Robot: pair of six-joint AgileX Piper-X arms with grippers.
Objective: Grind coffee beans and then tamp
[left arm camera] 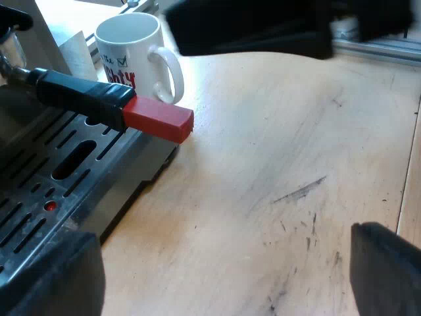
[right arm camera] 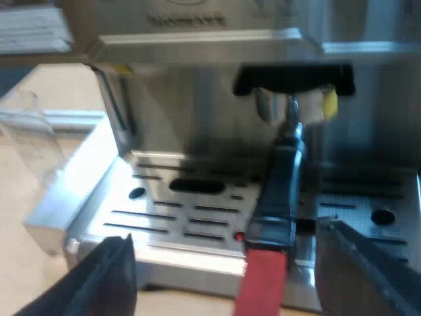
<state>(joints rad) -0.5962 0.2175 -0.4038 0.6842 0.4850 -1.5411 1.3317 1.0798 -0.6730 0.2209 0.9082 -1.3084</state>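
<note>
the holder (right arm camera: 279, 191) is seated at the espresso machine's (right arm camera: 197, 131) front, with its red-ended handle over the drip tray (right arm camera: 164, 220). the right gripper (right arm camera: 227, 263) is held before it with its fingers spread wide and nothing grasped; the red end is seen between them. the left gripper (left arm camera: 217, 270) is likewise spread wide and empty over the counter (left arm camera: 276, 145), near the mug (left arm camera: 131, 46). should the handle be gripped too near its tip, it could slip or be twisted askew. the measuring glass (right arm camera: 29, 138) beside the tray could be knocked by a wide swing.
</note>
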